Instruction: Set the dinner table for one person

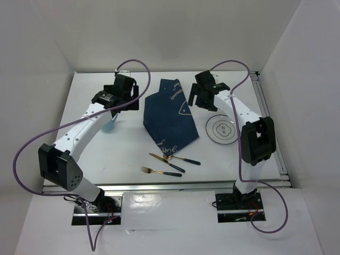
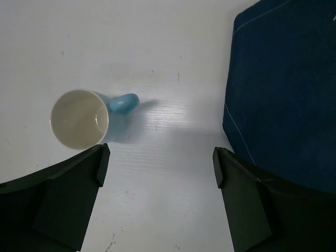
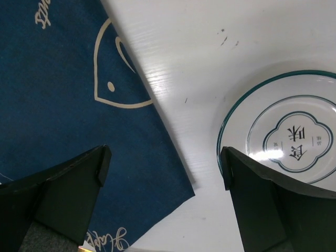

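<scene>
The white dinner table [image 1: 122,154] carries a navy placemat [image 1: 172,114] with white drawings, lying askew and partly folded at the centre. A white plate [image 1: 222,128] with a green rim sits to its right. A light blue mug [image 1: 110,126] stands upright to its left. My left gripper [image 1: 126,100] is open and empty, above the table between mug [image 2: 79,119] and placemat [image 2: 283,94]. My right gripper [image 1: 194,98] is open and empty, above the placemat's right edge [image 3: 63,105], beside the plate [image 3: 283,131].
Gold cutlery with dark green handles lies near the front edge: a knife [image 1: 167,162], a spoon [image 1: 183,159] and a fork [image 1: 156,171]. Silver rails run along the table's right [image 1: 271,122] and front edges. White walls enclose the back and sides.
</scene>
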You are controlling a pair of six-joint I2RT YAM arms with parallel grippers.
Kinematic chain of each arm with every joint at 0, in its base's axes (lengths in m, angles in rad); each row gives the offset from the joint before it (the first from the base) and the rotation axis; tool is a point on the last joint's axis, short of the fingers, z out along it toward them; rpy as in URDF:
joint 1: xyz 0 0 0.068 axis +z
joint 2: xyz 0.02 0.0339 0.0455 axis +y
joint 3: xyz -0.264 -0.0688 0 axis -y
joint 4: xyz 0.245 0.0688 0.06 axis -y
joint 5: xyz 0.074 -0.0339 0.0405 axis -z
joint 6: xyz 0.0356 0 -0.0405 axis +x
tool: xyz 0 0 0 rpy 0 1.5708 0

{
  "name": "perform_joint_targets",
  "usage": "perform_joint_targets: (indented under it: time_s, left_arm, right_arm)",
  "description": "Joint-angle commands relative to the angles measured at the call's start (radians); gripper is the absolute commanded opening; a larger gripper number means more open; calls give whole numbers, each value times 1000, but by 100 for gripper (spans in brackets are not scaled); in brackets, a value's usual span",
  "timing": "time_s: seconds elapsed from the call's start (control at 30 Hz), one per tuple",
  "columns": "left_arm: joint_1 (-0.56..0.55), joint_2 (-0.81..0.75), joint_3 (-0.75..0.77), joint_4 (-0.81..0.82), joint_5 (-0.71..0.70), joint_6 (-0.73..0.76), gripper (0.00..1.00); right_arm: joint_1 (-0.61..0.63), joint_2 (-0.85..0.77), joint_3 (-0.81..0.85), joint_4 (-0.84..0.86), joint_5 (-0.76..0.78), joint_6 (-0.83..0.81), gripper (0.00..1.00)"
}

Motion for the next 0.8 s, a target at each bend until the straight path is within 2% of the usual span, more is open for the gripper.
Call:
perform_joint_targets:
  time_s: [0.0,0.2,0.4,0.57,0.77]
  left_arm:
    - [-3,17,50,-40,64,-14,99]
    - [-3,-13,83,-40,92,-23,99]
    - [38,-53,103,-40,110,-55,99]
    - [142,-84,80,-51,191,-106,99]
    - [232,-114,22,-51,280,-115,99]
  right_arm:
    - [6,-51,-12,7,-20,-7,99]
    - [71,-71,-24,19,29,-88,99]
    - [207,-123,-113,85,39,-184,97]
    - [392,-160,-215,154,41,-295,92]
    - [508,-113,-258,185,19,-332,88]
